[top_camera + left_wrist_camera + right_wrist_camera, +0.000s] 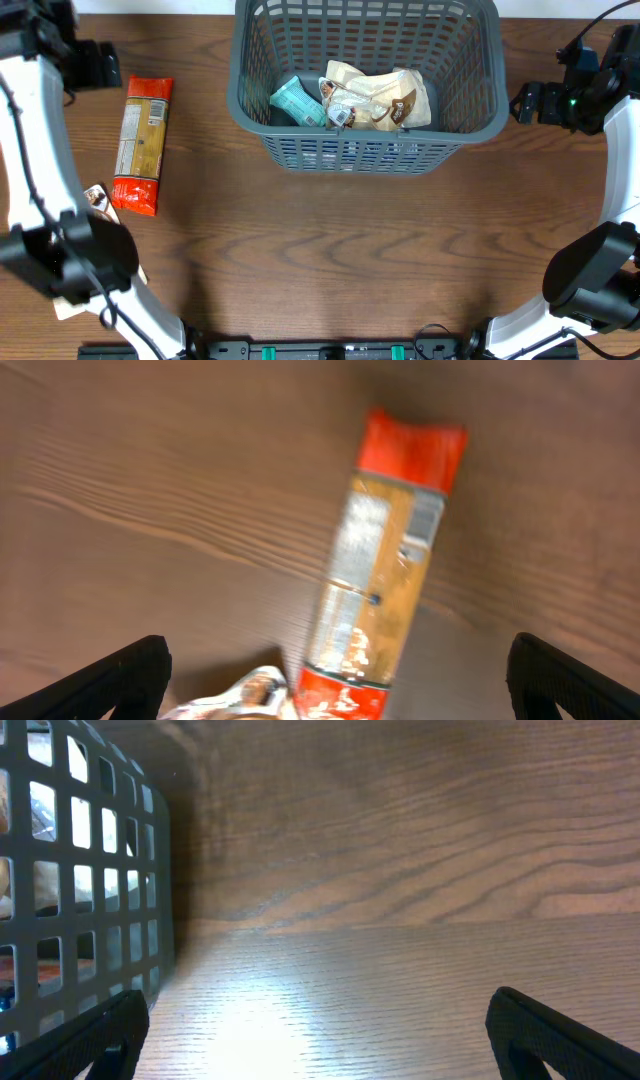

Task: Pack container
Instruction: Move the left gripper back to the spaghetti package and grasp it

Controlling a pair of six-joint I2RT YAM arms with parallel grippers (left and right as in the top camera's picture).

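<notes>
The container (365, 150) sits at the middle of the tabletop's (330, 250) far edge, its rim running up to that edge. It is partly packed: a teal packet (296, 102) and a heap of pale packets (378, 95) lie on its floor toward the near wall, with bare floor behind them.

An orange packet (141, 145) lies flat near the left edge, well apart from the container. A large packet (97, 197) is half hidden under my left arm. By my reckoning, those two are what is left.

My left gripper (338, 660) hangs over the orange packet, jaws wide and empty. My right gripper (318, 1020) is just beside the container's right wall, also wide and empty.

The near half of the tabletop is bare wood right of the half-hidden packet, so I have open room there. The lattice wall on the right looks like my tightest edge.
</notes>
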